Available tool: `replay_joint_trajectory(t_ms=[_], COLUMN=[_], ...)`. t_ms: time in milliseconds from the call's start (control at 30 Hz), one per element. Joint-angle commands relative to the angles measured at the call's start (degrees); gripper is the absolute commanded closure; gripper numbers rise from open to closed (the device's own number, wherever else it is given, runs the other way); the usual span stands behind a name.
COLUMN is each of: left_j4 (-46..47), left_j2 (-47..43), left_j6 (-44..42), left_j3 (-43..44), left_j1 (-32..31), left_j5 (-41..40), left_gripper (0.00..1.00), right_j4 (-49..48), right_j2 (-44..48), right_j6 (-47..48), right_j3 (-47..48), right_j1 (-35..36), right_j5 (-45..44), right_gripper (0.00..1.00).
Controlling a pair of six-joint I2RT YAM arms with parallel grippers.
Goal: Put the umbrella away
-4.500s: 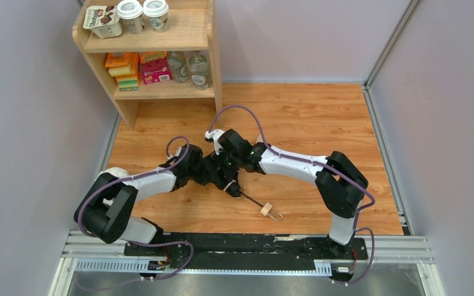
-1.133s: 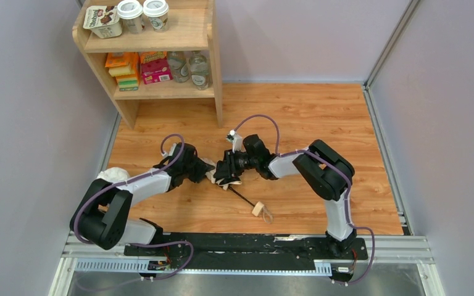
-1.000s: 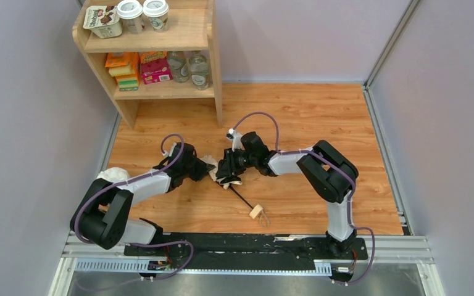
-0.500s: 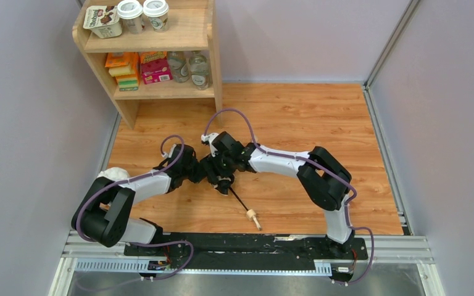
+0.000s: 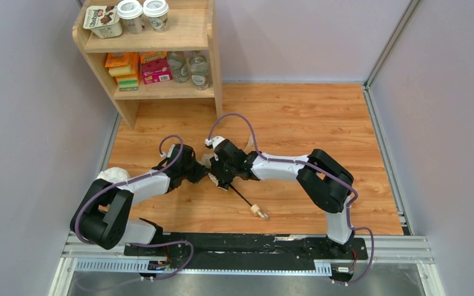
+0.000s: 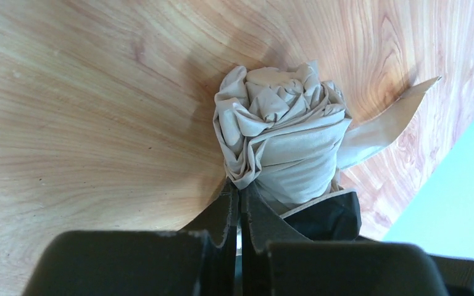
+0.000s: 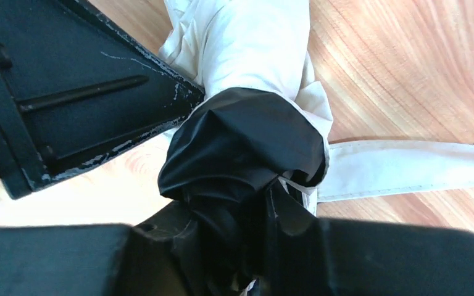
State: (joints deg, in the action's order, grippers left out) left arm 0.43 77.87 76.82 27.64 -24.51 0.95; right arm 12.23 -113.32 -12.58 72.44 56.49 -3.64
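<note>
The umbrella (image 5: 210, 165) lies folded on the wooden floor between both grippers, its thin black shaft (image 5: 242, 198) running to the small wooden handle (image 5: 258, 212). In the left wrist view its beige canopy (image 6: 281, 132) is a crumpled bundle with the strap (image 6: 389, 120) trailing right. My left gripper (image 6: 241, 192) is shut, pinching a fold at the bundle's lower edge. In the right wrist view my right gripper (image 7: 253, 206) is shut on the canopy's black lining (image 7: 247, 139), with beige fabric (image 7: 253, 49) above and the strap (image 7: 407, 166) on the floor to the right.
A wooden shelf unit (image 5: 213, 58) stands at the back left, holding cups, boxes and bottles. A white lumpy bag (image 5: 114, 174) sits by the left arm's elbow. Grey walls close in the floor on three sides.
My right gripper has moved down onto the canopy and closed on the black lining. My left gripper has shut on the fabric. The handle has shifted slightly.
</note>
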Motion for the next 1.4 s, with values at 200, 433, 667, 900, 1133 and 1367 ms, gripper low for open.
replay_joint_trajectory(t_ms=[200, 433, 667, 900, 1133, 1367], left_j4=[-14.4, -19.4, -17.7, -29.4, -25.9, -23.0], left_j2=[-12.0, -12.6, -3.2, 2.7, 6.4, 12.0], left_j6=[-9.3, -9.0, -9.1, -3.3, -3.8, -5.5], left_j3=[-0.2, 6.6, 13.5, 16.6, 18.1, 15.8], left_j1=[-0.3, 4.7, 5.3, 5.2, 5.0, 4.0], left_j5=[-3.6, 2.9, 5.5, 4.9, 0.8, -6.1], left_gripper=[0.46, 0.23, 0.23, 0.22, 0.21, 0.21], right_j4=[-11.6, -13.7, -13.4, -12.4, -12.4, -9.6], right_j2=[-10.8, -11.5, -11.9, -11.1, -10.9, -10.9], right_j6=[-6.4, -6.7, -6.4, -5.3, -4.9, -3.9], right_j3=[-16.6, -17.0, -15.1, -14.3, -14.2, -12.6], right_j1=[-9.3, -11.2, -11.5, -11.5, -11.5, -11.3], right_j5=[31.0, 35.0, 36.4, 35.9, 36.0, 37.3], right_gripper=[1.00, 1.00, 1.00, 1.00, 1.00, 1.00])
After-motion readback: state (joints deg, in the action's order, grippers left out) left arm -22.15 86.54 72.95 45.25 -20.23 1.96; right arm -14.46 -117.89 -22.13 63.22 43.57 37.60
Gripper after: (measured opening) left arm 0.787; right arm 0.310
